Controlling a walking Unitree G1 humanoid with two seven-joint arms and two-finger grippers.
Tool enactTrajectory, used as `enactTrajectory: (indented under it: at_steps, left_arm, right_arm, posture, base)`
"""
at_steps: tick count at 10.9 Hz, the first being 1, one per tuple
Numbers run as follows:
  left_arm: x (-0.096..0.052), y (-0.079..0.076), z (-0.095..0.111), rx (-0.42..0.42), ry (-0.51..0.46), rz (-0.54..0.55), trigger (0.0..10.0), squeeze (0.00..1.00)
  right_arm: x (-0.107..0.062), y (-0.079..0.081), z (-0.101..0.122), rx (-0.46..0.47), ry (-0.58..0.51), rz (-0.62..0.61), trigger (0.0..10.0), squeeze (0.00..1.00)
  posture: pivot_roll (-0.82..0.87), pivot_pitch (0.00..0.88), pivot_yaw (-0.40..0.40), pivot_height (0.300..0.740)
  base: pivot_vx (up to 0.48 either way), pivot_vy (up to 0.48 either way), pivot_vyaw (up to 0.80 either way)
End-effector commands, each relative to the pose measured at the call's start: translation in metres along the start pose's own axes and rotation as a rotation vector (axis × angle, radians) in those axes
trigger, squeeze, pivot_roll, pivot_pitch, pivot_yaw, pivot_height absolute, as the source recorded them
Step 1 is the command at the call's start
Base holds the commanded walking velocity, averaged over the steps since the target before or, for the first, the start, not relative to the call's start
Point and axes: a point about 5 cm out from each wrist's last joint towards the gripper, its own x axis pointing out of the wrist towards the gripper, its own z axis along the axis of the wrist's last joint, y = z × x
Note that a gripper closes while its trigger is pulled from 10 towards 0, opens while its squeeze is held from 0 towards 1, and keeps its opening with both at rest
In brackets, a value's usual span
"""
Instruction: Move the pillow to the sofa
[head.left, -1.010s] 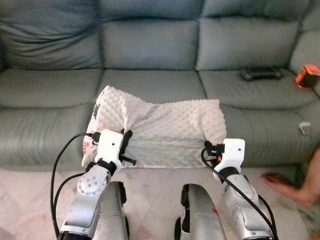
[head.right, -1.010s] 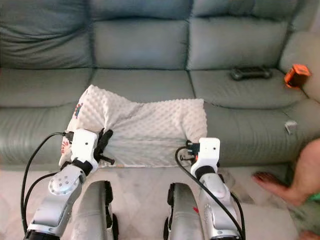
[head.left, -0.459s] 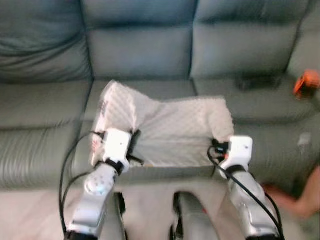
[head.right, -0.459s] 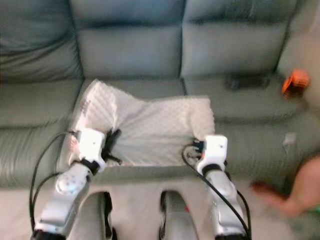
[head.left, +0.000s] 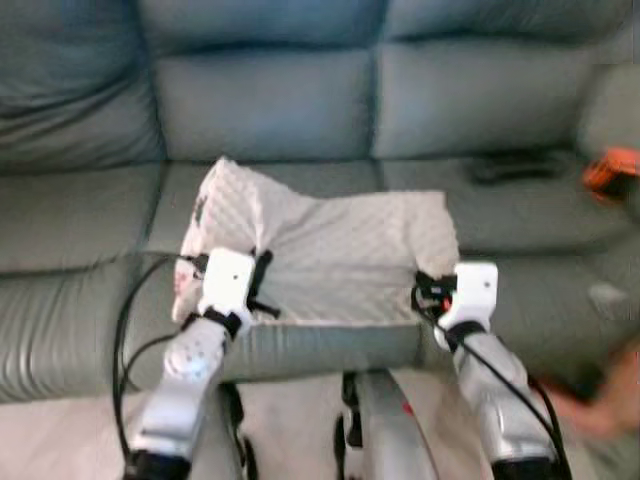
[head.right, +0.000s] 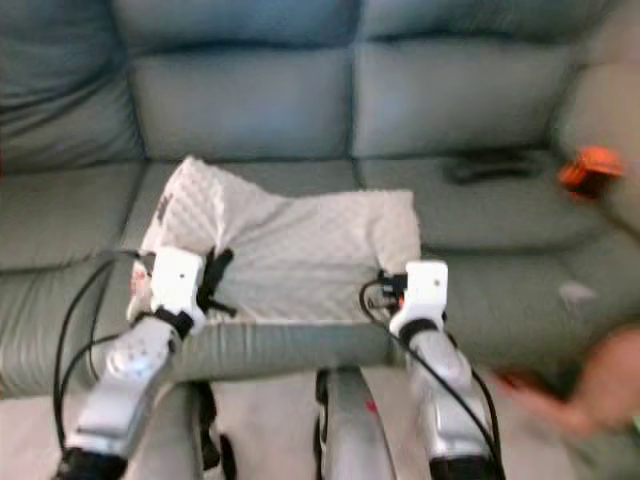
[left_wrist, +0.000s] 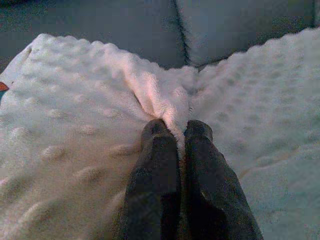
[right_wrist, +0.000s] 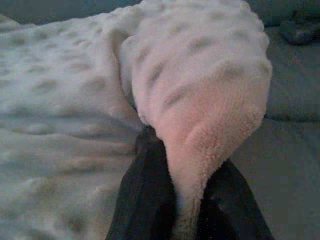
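Note:
The white dimpled pillow (head.left: 325, 250) lies spread over the front of the sofa's middle seat cushion (head.left: 300, 175), held between both arms. My left gripper (head.left: 262, 284) is shut on a pinched fold of its dimpled face, well in from the left edge, and the left wrist view shows that fold (left_wrist: 165, 100) squeezed between the two black fingers (left_wrist: 155, 165). At the near right corner my right gripper (head.left: 424, 292) is shut on the pillow too; in the right wrist view the fluffy corner (right_wrist: 200, 90) drapes over the fingers (right_wrist: 145, 190). I cannot tell whether the pillow rests on the seat.
The grey-green leather sofa (head.left: 270, 100) spans the view. A black controller (head.left: 515, 165) and an orange object (head.left: 612, 170) lie on its right seat, with a small white item (head.left: 607, 295) lower down. A person's blurred limb (head.left: 605, 400) is at the lower right.
The camera has come closer to the sofa. Both arms have carried the pillow forward, a little farther over the seat cushion. Both grips are unchanged.

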Motion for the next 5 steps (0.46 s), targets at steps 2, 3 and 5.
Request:
enactTrajectory:
  at_steps: [2, 3, 5]
  left_arm:
    - [0.003, 0.019, 0.002, 0.028, 0.015, 0.060, 10.0, 0.00]
    - [0.008, 0.027, 0.005, 0.043, 0.021, 0.081, 10.0, 0.00]
    - [0.015, 0.032, 0.009, 0.066, 0.030, 0.105, 10.0, 0.00]
  right_arm:
    - [0.004, -0.003, 0.000, 0.011, 0.025, 0.001, 10.0, 0.00]
    - [0.007, -0.006, 0.001, 0.012, 0.038, -0.013, 10.0, 0.00]
    - [0.012, -0.009, 0.004, 0.031, 0.042, -0.020, 10.0, 0.00]
  posture:
    - [-0.07, 0.207, -0.020, 0.611]
    - [-0.06, 0.225, -0.010, 0.611]
    - [-0.05, 0.244, 0.005, 0.611]
  base:
    - [0.000, 0.000, 0.00]
    - [0.000, 0.000, 0.00]
    - [0.000, 0.000, 0.00]
